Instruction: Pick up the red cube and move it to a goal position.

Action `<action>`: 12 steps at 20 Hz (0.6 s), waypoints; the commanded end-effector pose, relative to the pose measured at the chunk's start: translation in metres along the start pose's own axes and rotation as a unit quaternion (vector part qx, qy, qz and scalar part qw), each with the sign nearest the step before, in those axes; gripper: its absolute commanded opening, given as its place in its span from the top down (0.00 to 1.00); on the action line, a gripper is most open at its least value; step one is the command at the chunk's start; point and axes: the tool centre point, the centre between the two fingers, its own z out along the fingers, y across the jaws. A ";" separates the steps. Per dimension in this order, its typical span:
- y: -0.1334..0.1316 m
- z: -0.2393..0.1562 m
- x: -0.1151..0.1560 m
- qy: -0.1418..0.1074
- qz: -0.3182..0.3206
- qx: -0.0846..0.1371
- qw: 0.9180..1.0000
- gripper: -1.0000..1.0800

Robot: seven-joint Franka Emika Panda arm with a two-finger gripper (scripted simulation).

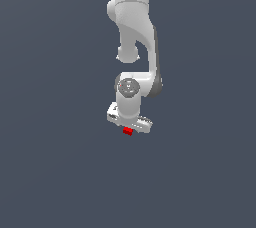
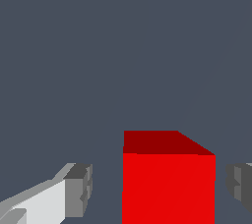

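The red cube [image 1: 127, 131] is a tiny bright red block just below my white gripper [image 1: 129, 123] in the exterior view. In the wrist view the red cube [image 2: 169, 183] sits between my two grey fingertips [image 2: 81, 191], with a wider gap on one side and a narrow gap on the other. The gripper [image 2: 160, 188] is open around the cube and neither pad touches it. In the exterior view the hand hides the fingers.
The white arm [image 1: 134, 32] comes down from the top of the exterior view. A plain dark grey-blue surface [image 1: 55, 162] fills everything around the cube.
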 end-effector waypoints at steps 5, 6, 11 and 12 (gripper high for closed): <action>-0.001 0.007 0.002 0.000 0.008 0.000 1.000 0.04; -0.001 0.007 0.002 0.000 0.008 0.000 1.000 1.00; -0.001 0.007 0.002 0.000 0.008 0.000 1.000 1.00; -0.001 0.007 0.002 0.000 0.008 0.000 1.000 1.00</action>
